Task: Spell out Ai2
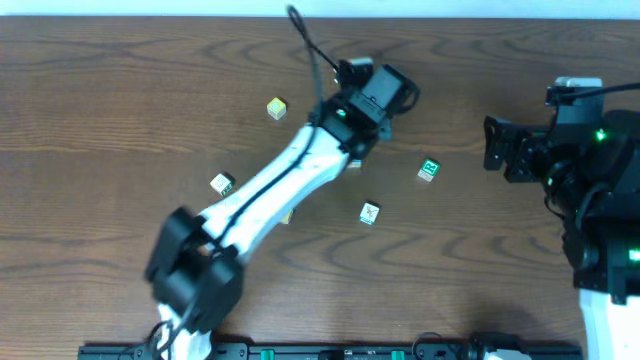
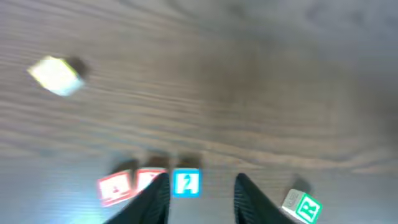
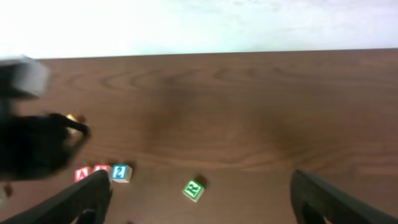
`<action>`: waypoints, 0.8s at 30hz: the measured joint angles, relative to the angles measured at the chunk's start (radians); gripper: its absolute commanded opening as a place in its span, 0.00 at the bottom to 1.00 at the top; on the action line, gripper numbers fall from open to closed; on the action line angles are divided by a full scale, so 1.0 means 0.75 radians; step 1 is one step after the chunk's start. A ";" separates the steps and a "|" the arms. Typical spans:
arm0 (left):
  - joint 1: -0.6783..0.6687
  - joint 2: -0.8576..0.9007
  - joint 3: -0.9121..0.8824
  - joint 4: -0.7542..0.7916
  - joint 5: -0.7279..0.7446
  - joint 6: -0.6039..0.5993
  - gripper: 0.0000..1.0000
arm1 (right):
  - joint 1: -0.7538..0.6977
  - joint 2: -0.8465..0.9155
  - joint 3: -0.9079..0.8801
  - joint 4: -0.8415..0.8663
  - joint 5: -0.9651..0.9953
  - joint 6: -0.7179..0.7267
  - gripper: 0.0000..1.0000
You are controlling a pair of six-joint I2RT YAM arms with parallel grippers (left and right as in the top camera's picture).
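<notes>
Nearest on the table (image 1: 100, 250): a marked cube (image 1: 369, 213) just right of the left arm (image 1: 270, 190), and a pale cube (image 1: 222, 183) on the arm's left side. Out at the right edge, the right gripper (image 3: 202, 177) hovers with jaws wide open and nothing between them. A green R cube (image 3: 193, 189) lies right of the letter row, apart from it. The row reads left to right: A cube (image 2: 114, 188), I cube (image 2: 148, 180), 2 cube (image 2: 186, 183), side by side (blurred, can't tell gaps; arm hides them from overhead). Over the row's right end is the left gripper (image 2: 204, 183), jaws open and empty, with the 2 cube showing in the gap by its left finger. Farthest, well left of the row: a yellow cube (image 2: 56, 75).
</notes>
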 measured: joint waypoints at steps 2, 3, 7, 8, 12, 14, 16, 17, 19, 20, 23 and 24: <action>0.045 -0.066 0.011 -0.097 -0.018 -0.006 0.06 | 0.000 0.049 -0.011 0.033 -0.039 -0.005 0.48; 0.084 -0.086 0.018 -0.163 -0.020 -0.015 0.06 | 0.000 0.092 -0.021 0.054 -0.067 -0.001 0.24; 0.313 -0.100 -0.032 -0.319 0.035 -0.079 0.06 | -0.001 0.339 -0.052 0.135 -0.251 0.004 0.01; 0.361 -0.098 -0.063 -0.310 0.057 -0.085 0.06 | -0.001 0.407 -0.054 0.161 -0.307 0.006 0.01; 0.505 -0.095 -0.248 -0.174 0.210 -0.082 0.06 | 0.011 0.657 -0.065 0.246 -0.524 0.009 0.01; 0.518 -0.093 -0.365 -0.032 0.323 -0.074 0.06 | 0.032 0.773 -0.068 0.290 -0.627 0.022 0.01; 0.511 -0.092 -0.453 0.092 0.425 -0.071 0.06 | 0.063 0.859 -0.069 0.325 -0.704 0.035 0.01; 0.505 -0.090 -0.517 0.177 0.490 -0.068 0.06 | 0.083 0.906 -0.070 0.346 -0.747 0.043 0.01; 0.497 -0.090 -0.599 0.257 0.566 -0.068 0.06 | 0.114 0.981 -0.071 0.377 -0.816 0.058 0.01; 0.496 -0.089 -0.646 0.291 0.601 -0.070 0.06 | 0.126 1.009 -0.071 0.388 -0.840 0.068 0.01; 0.505 -0.086 -0.749 0.368 0.678 -0.081 0.06 | 0.149 1.085 -0.072 0.427 -0.889 0.092 0.01; 0.508 -0.085 -0.770 0.391 0.693 -0.086 0.06 | 0.153 1.102 -0.073 0.439 -0.898 0.100 0.01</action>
